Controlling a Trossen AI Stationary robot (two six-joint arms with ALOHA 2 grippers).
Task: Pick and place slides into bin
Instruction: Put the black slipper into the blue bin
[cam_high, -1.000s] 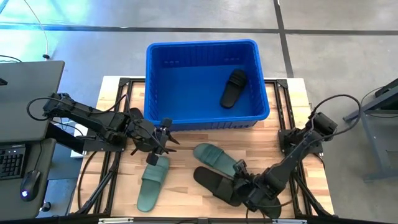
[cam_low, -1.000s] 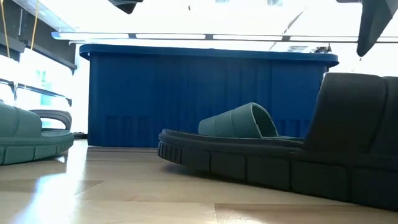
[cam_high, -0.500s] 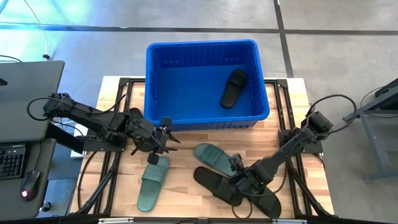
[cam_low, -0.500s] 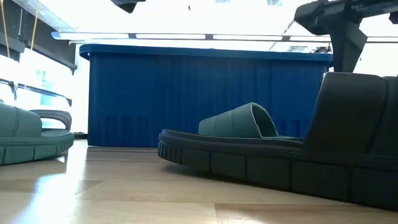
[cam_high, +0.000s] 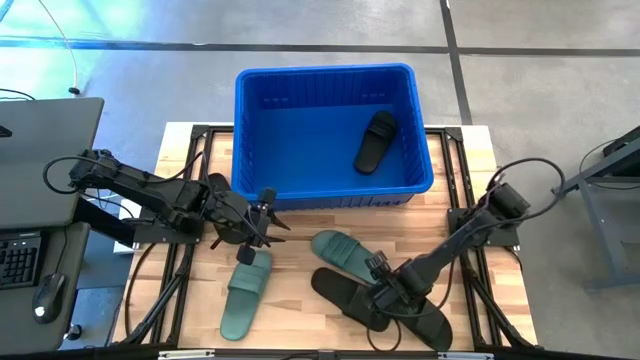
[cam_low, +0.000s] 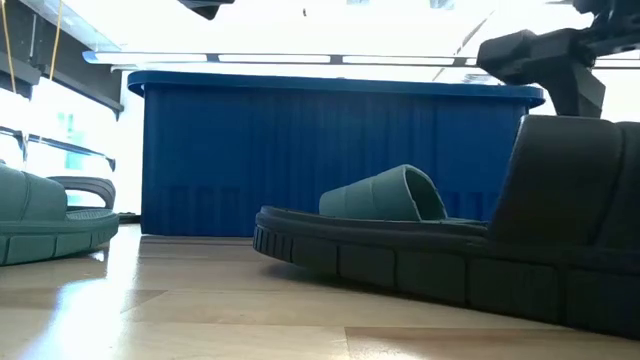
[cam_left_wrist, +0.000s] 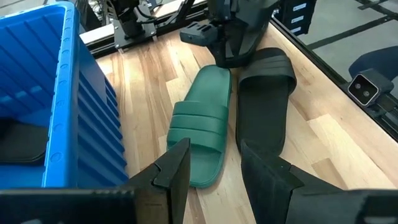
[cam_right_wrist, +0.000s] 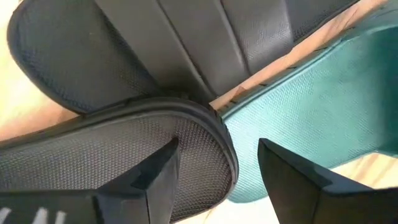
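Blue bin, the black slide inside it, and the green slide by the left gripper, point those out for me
Bin (cam_high: 252, 120), high view, left wall.
Black slide in bin (cam_high: 376, 141), high view, middle of its strap.
Green slide (cam_high: 243, 292), high view, its footbed.

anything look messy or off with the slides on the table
Yes: two black slides lie overlapped in a heap, one resting partly on the other, crowding a green slide beside them. The right tool hangs open just above that pile. A second green slide lies apart near the left tool.
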